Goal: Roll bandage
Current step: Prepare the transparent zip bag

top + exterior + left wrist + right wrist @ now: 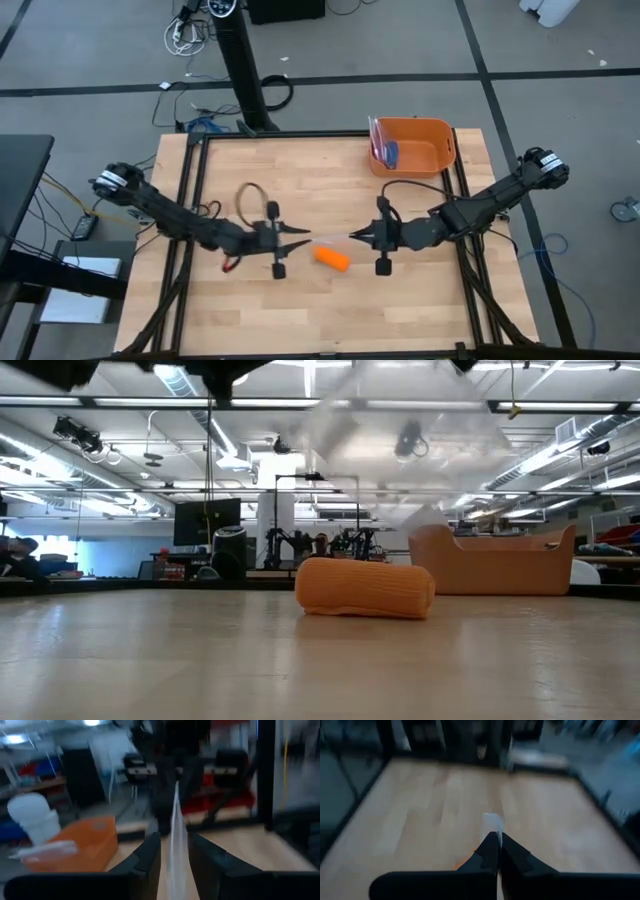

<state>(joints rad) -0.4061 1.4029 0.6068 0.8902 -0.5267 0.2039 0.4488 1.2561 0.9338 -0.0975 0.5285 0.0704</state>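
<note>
The bandage is a small orange roll lying on its side on the wooden table; it also shows in the low view. A clear plastic bag hangs above it between my two grippers and shows high in the low view. My right gripper is shut on the bag's right end. My left gripper is at the bag's left end. Its fingers stand a little apart, with the bag's edge between them. My right gripper pinches the clear bag's edge between its two shut fingertips. It comes slanting somewhat downward from the table's right. The bag is lifted clear of the table. Whether my left gripper's fingers touch the bag between them, I cannot tell.
An orange plastic bin stands at the table's far right, with something blue and red at its left wall. It also shows in the low view behind the roll. Bare wood lies near the front edge.
</note>
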